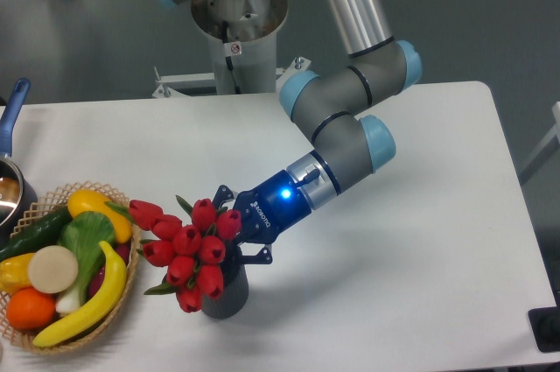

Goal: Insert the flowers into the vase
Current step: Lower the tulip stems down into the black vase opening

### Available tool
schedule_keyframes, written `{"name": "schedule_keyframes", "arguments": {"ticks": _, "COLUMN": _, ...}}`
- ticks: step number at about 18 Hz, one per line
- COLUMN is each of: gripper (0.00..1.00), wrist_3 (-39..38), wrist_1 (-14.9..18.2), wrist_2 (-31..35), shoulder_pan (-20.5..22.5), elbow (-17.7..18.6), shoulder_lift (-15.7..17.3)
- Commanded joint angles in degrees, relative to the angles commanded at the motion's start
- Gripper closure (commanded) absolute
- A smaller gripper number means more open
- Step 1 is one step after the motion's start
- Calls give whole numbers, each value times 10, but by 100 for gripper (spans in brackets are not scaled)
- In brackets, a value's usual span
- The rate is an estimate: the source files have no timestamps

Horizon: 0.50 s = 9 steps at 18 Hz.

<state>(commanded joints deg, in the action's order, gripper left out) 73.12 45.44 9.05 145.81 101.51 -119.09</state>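
My pincer (234, 234) is angled down to the left, well above the table (411, 241), at the end of my grey and blue arm (346, 131). A blue light shows on the wrist housing just behind it. The fingers are largely hidden behind the flowers (188, 249), so I cannot tell whether they are pinching the stems or spread.

The flowers are a tight bunch of red tulip buds with green leaves at the edges. The bunch sits directly over the mouth of the vase (226, 293) and leans to the left, hiding most of the rim. The stems are not visible, so I cannot tell how deep they reach into the vase.

The vase is dark grey and stands upright near the front edge of the table, directly below my pincer.

A wicker basket (131, 280) stands to the left of the vase, near it but apart. It holds a banana (92, 302), an orange (31, 308), a yellow pepper (98, 210) and green vegetables. The leftmost tulip buds overhang the basket's right side.

A pot (10, 188) with a blue handle is cut off at the left edge of the view, behind the basket
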Motion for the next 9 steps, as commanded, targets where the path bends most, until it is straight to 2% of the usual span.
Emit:
{"name": "schedule_keyframes", "arguments": {"ticks": 7, "gripper": 62, "wrist_3": 0, "wrist_1": 0, "wrist_2": 0, "shoulder_pan": 0, "elbow": 0, "shoulder_lift": -6}}
{"name": "schedule_keyframes", "arguments": {"ticks": 9, "gripper": 53, "wrist_3": 0, "wrist_1": 0, "wrist_2": 0, "shoulder_pan": 0, "elbow": 0, "shoulder_lift": -7}}
